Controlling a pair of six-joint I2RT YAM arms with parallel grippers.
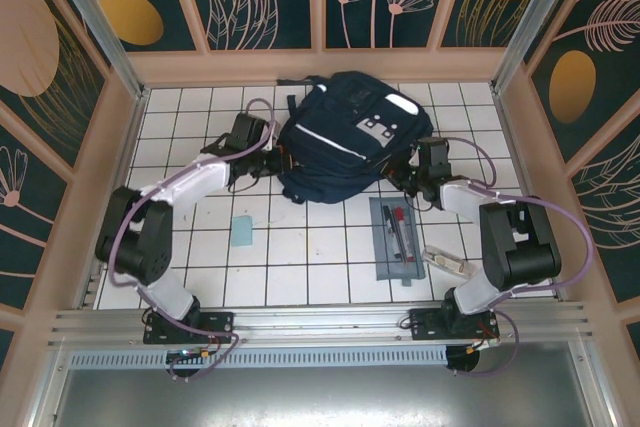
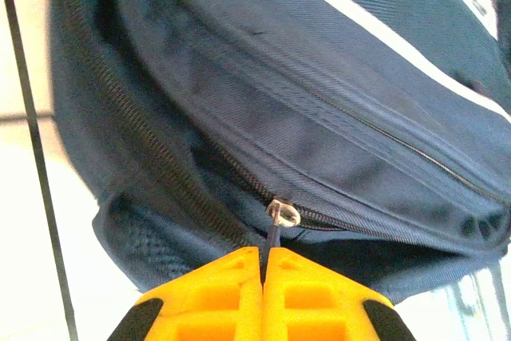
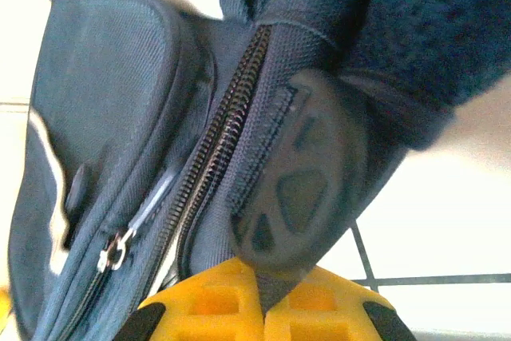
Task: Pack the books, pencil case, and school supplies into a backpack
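Two arms flank the backpack [image 1: 350, 137] at the far middle of the worktop [image 1: 300, 267]. The left gripper [image 2: 262, 255] is pinched shut on the thin tab of the zip pull [image 2: 283, 213], and the right gripper [image 3: 262, 277] is clamped on the bag's opposite edge. The pencil case [image 1: 398, 239] lies nearer, beside the right arm. How far the zip is open is hard to tell.

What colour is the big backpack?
The backpack is navy blue with white stripes, clearest in the top external view.

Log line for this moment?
left jaws: shut on zipper pull | right jaws: shut on backpack edge | pencil case: on table
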